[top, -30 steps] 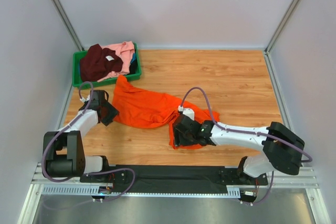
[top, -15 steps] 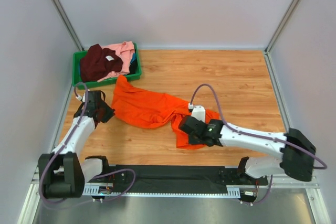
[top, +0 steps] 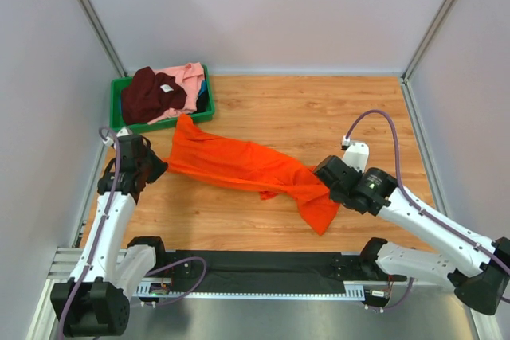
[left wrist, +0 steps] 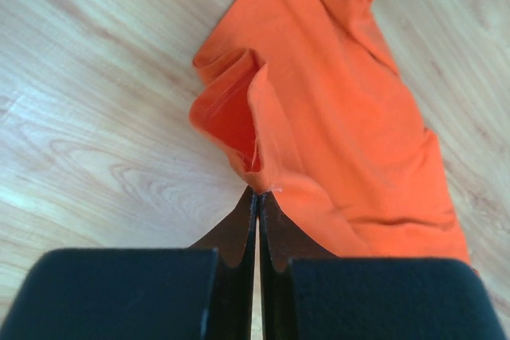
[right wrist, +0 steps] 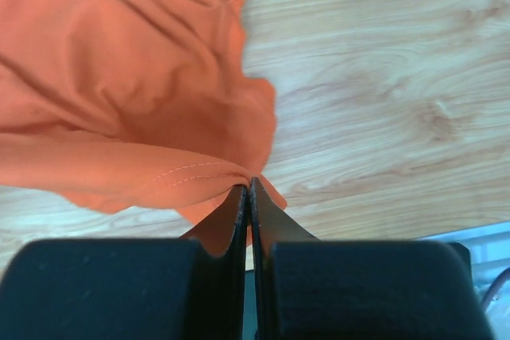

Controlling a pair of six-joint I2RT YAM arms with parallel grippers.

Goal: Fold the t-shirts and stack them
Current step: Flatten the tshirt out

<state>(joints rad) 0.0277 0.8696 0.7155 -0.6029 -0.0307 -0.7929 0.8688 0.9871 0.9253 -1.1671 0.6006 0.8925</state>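
The arms have moved apart; the orange shirt [top: 239, 165] is now stretched long over the table [top: 343, 117]; the left gripper [top: 153, 168] and right gripper [top: 325, 177] each pinch one edge, closed tight; spreading it flat probably comes next.

My gripper [right wrist: 249, 185] pinching the orange shirt [right wrist: 119, 109]
My two dark fingers [right wrist: 223, 232] are pressed together on a stitched hem fold of the cloth. The rest of it bunches in loose folds above and to the left of them. The bare wooden table [right wrist: 382, 77] fills the right side, with a pale metal rail [right wrist: 478, 235] at the lower right.
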